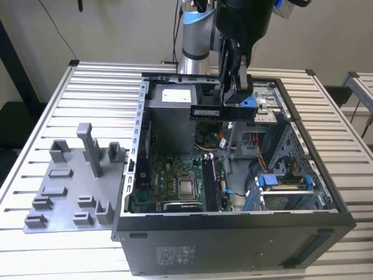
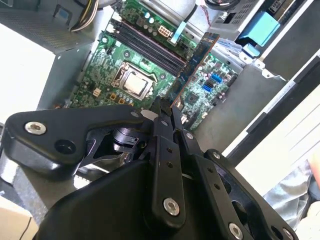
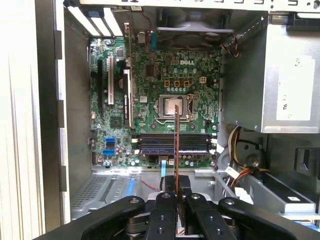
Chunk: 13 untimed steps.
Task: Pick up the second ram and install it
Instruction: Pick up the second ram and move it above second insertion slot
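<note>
The gripper (image 1: 236,96) is clamped on the ram (image 1: 220,112), its fingers pinching the stick near the end toward the exterior view's right. The ram hangs level and in the air, high over the open case (image 1: 233,233), touching nothing but the fingers. In the first wrist view its thin edge (image 3: 176,145) runs out from the closed fingertips (image 3: 177,192) and crosses over the slots (image 3: 150,143) on the board (image 3: 115,120) far below. In the second wrist view the ram (image 2: 192,65) shows its flat side against the green board.

So the pickup looks done and the carry toward the slots is the step in hand; the stick is not seated anywhere. I cannot tell whether one slot is already filled.

To my eye the ram sits crosswise to the slots. Installing it calls for turning it to run along a free slot, centring its edge over that slot, then a straight, even press down.

The grey tray (image 1: 64,192) sits beside the case, on the exterior view's left.
</note>
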Motion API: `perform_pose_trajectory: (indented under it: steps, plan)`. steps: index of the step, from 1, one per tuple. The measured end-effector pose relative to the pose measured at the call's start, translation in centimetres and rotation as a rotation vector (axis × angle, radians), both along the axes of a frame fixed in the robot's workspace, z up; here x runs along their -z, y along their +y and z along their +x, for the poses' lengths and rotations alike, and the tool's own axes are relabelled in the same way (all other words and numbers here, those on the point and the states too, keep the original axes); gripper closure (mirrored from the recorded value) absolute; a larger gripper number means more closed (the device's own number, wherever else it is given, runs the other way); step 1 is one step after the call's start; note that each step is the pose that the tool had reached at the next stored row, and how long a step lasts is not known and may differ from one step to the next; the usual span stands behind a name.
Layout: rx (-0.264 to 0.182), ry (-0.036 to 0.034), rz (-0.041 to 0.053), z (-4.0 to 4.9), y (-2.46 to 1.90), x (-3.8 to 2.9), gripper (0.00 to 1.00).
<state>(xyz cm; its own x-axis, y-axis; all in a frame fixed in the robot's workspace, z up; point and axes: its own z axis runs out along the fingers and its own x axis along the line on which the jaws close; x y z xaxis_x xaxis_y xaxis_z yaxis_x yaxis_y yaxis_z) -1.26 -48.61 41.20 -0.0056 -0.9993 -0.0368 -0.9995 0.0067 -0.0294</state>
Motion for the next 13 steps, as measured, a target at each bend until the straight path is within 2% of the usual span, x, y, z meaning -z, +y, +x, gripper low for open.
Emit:
perform_pose_trajectory:
  steps: [8, 13]
  plan:
    - [0.000, 0.0000, 0.0001, 0.02, 1.72, 0.18, 0.86]
    - [0.000, -0.0001, 0.0001, 0.19, 3.13, 0.43, 0.86]
